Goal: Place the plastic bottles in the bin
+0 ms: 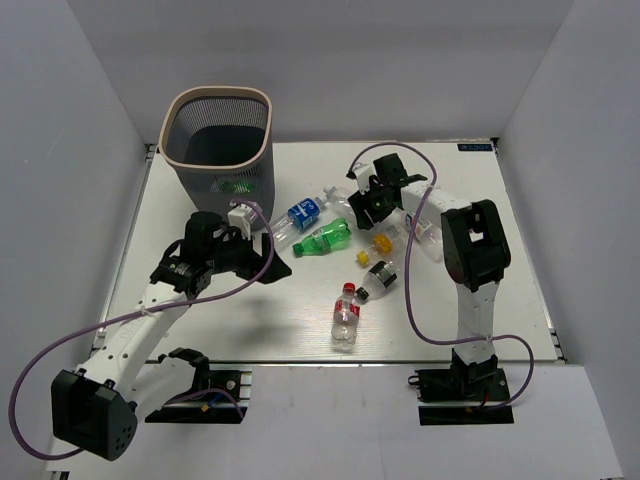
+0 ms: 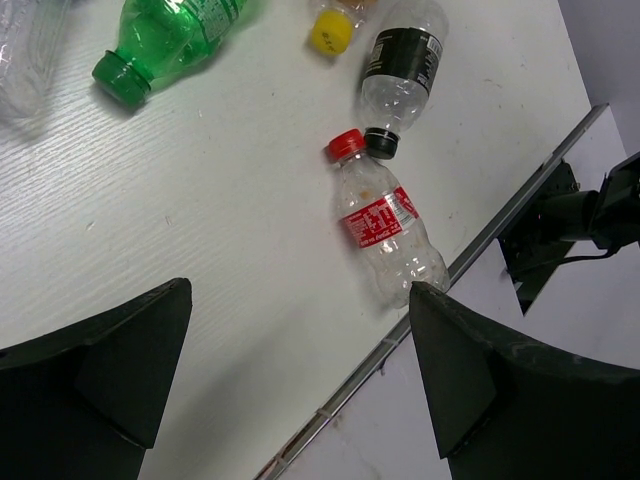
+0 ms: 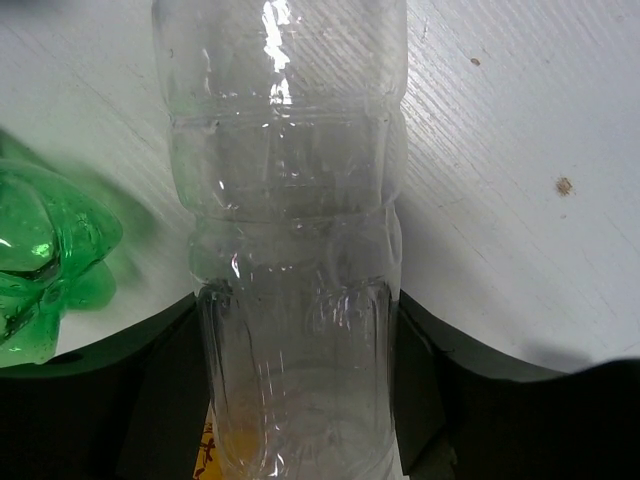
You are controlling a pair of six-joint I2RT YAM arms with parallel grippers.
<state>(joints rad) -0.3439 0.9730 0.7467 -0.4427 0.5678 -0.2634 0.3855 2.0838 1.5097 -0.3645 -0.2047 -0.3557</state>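
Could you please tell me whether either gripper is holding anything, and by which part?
The right gripper holds a clear bottle across the lower part of its body. The left gripper is open and empty.

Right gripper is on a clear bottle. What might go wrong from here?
1. The right gripper is shut on a smooth clear bottle with the green bottle close beside it; lifting may knock the green one, or the bottle may slip.
2. The bin stands on the far left, near the open left gripper, so carrying across risks a clash.
3. The red-label bottle lies near the edge of the table and might roll off if nudged.
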